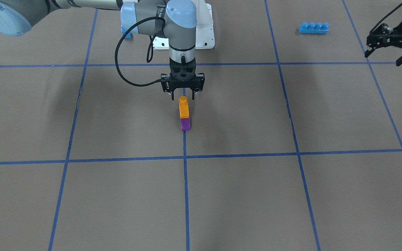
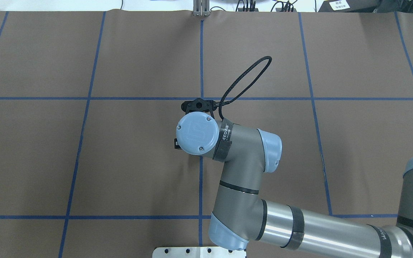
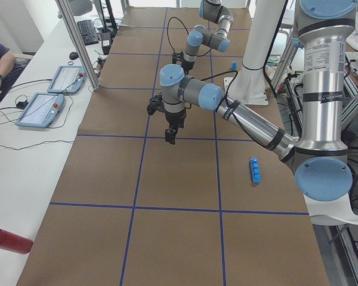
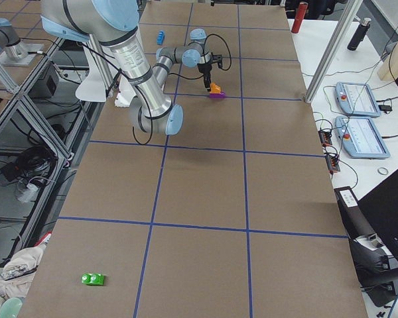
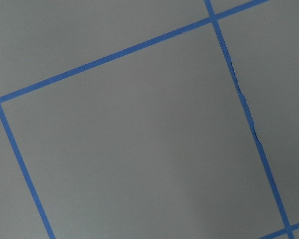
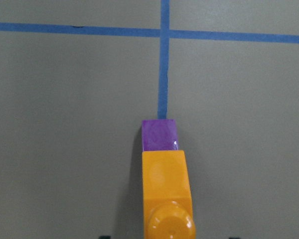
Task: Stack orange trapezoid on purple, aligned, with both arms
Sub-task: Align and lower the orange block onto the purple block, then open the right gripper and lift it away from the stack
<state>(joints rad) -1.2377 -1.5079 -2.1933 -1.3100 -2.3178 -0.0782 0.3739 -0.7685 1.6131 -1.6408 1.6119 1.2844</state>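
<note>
Right end effector is being held spread, fingers either side of the stud | orange trapezoid is being carried on the purple at mid-counter, purple end showing beyond it | left end effector is being held spread, well apart from the stack, near the long blue brick

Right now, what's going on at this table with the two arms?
The right gripper hangs open just above the orange trapezoid. That brick appears to sit on the purple brick, and a purple end shows past it. Neither brick is gripped. The left gripper is off to the side, open and empty. A long blue brick lies apart from the stack.
</note>
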